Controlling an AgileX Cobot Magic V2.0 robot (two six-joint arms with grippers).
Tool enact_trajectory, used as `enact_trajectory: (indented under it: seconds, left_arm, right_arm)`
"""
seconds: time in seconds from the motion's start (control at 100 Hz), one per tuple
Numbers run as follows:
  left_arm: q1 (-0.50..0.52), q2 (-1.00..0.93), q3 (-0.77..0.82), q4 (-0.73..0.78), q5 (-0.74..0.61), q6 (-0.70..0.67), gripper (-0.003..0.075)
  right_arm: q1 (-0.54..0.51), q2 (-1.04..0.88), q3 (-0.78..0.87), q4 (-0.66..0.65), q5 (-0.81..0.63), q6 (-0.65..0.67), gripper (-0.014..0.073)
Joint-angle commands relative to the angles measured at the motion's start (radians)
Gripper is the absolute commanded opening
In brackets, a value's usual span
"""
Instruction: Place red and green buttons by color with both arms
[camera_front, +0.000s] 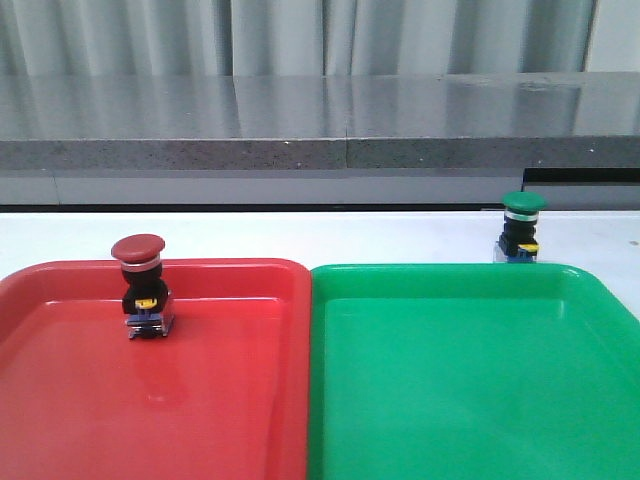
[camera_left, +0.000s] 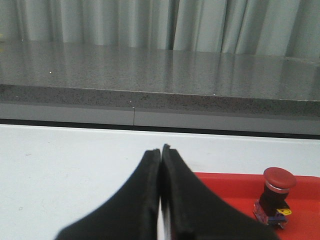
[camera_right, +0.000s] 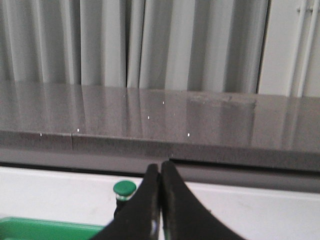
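Ahead of me a white table (camera_front: 300, 235) runs left to right. Beyond its far edge stands a long grey speckled counter (camera_front: 300, 120), its polished top reflecting pale light in streaks. A thin seam splits its front edge near the middle. Under the counter sits a lighter grey band above a dark gap. Behind it all hang pale grey curtains (camera_front: 300, 35) in vertical folds. At the far right shows a plain white wall (camera_front: 615, 35).
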Motion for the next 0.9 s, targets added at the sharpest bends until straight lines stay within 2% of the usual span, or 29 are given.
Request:
enact_trajectory:
  seconds: [0.0, 0.31, 0.46, 0.89]
  left_arm:
    - [0.002, -0.030, 0.043, -0.001, -0.081, -0.011, -0.0019]
    - [0.002, -0.030, 0.043, -0.001, -0.081, -0.011, -0.0019]
    - [0.002, -0.030, 0.043, -0.001, -0.081, -0.011, -0.0019]
    - [0.002, -0.030, 0.043, -0.001, -0.081, -0.011, -0.0019]
  right_arm:
    - [-0.004, 0.028, -0.117, -0.005, -0.025, 0.000, -0.0109]
    - [-0.004, 0.337, -0.537, -0.005, 0.443, 0.000, -0.0109]
    - [-0.004, 0.493, -0.688, 0.019, 0.647, 0.000, -0.0109]
    - [-0.004, 0.692, -0.726, 0.027, 0.652, 0.000, -0.0097]
